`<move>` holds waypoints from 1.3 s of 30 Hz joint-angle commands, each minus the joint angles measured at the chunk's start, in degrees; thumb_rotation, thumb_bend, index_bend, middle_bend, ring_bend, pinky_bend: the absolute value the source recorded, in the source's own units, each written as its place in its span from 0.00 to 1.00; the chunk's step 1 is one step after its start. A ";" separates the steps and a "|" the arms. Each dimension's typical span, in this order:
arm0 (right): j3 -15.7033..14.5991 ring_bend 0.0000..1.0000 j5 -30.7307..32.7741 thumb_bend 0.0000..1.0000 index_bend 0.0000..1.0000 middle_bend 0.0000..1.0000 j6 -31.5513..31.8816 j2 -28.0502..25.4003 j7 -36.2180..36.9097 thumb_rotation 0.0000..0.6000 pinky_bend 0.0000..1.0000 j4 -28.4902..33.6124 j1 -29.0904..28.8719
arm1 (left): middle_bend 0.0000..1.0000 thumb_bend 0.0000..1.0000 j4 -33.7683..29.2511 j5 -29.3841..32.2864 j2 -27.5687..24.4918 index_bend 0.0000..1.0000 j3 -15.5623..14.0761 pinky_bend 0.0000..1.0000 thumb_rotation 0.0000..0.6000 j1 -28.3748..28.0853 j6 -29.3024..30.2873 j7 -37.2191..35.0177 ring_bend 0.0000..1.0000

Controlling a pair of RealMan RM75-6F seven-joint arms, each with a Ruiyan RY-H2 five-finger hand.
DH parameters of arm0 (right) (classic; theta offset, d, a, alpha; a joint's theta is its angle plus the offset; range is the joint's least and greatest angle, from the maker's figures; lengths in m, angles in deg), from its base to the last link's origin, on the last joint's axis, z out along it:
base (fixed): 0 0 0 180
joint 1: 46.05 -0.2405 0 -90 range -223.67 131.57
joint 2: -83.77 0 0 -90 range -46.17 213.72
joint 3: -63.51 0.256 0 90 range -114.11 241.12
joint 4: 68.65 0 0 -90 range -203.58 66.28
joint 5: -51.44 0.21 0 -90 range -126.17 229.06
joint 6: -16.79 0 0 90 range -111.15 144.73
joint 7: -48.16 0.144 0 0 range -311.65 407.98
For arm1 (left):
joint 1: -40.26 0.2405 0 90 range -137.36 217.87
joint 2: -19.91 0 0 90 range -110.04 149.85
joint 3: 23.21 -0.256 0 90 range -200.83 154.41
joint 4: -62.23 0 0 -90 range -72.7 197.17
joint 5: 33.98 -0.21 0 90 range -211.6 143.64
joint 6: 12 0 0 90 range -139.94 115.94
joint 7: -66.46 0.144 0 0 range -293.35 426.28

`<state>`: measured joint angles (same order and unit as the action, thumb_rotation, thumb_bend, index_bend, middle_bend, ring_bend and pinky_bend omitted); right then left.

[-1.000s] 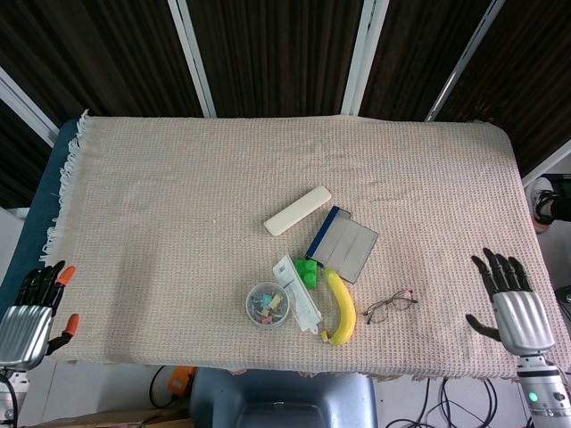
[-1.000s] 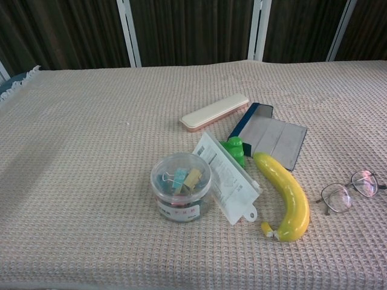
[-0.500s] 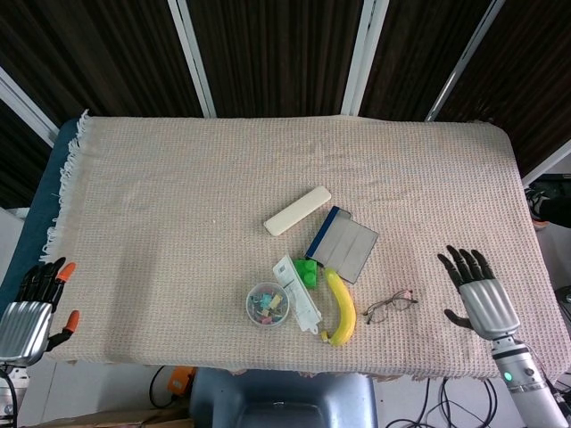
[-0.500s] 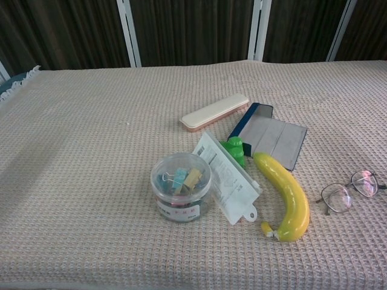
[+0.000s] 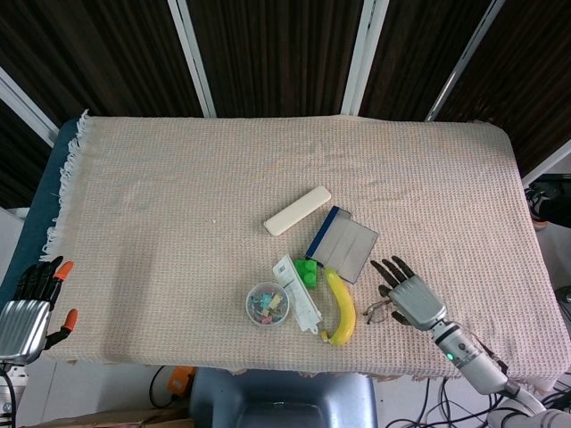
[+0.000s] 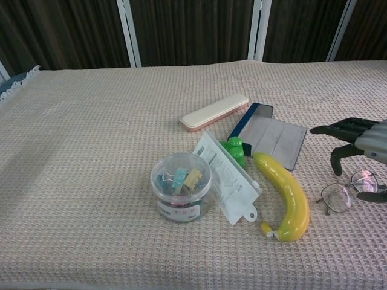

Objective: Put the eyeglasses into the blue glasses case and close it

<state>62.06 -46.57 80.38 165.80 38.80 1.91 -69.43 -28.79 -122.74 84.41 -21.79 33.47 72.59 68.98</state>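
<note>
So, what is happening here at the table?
The right hand hovers open over the eyeglasses, fingers spread, holding nothing yet. The glasses lie on the cloth right of the banana. The blue case lies flat behind the banana. The left hand rests open off the table's near left corner.

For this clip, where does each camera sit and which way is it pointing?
Head view: high above the near edge, looking steeply down on the whole table; shows the left hand at the near left corner and the right hand over the eyeglasses.
Chest view: low at the near edge, looking across the cloth toward dark panels; only the right hand enters.
Shared: eyeglasses, blue glasses case, banana.
</note>
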 commanded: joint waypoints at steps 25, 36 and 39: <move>-1.43 0.00 3.21 0.55 0.69 0.06 -2.30 1.58 -1.66 1.00 0.00 -2.22 -2.09 | 0.00 0.40 -0.18 0.25 -0.16 0.00 -0.09 0.00 1.00 0.00 -0.06 0.19 0.00; -1.05 0.00 3.29 0.56 0.71 0.07 -0.92 1.58 -3.33 1.00 0.00 -2.44 -2.63 | 0.00 0.40 -0.29 0.25 -0.32 0.00 -0.14 0.00 1.00 0.02 -0.05 0.06 0.00; -0.43 0.00 3.57 0.56 0.71 0.07 -1.27 1.27 -4.54 1.00 0.00 -2.58 -3.39 | 0.00 0.40 -0.26 0.22 -0.32 0.00 -0.18 0.00 1.00 -0.03 -0.13 0.05 0.00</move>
<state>61.39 -43.13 79.26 167.21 34.59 -0.60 -72.55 -29.06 -122.52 84.09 -21.97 33.45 72.45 69.02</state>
